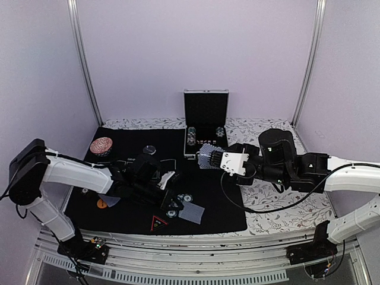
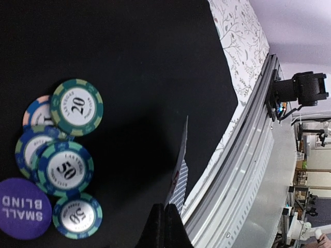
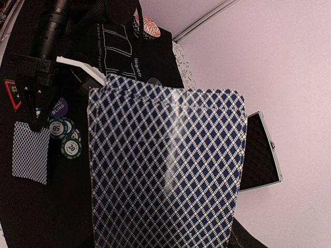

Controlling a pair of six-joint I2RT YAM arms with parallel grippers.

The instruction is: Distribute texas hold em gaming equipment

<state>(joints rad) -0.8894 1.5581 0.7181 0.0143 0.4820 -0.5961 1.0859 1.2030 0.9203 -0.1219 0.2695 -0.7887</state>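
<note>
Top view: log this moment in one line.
left gripper: shut on card | right gripper: shut on deck | chips: on mat

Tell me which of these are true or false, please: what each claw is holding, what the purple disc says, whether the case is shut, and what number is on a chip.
1. The right gripper holds a stack of cards with blue diamond backs. True.
2. The purple button reads BIG BLIND. False: it reads SMALL BLIND.
3. The case at the back is closed. False: its lid stands open.
4. A chip marked 20 lies on the black mat. True.
5. The left gripper is empty. False: it pinches a single card, seen edge-on from its wrist camera.
</note>
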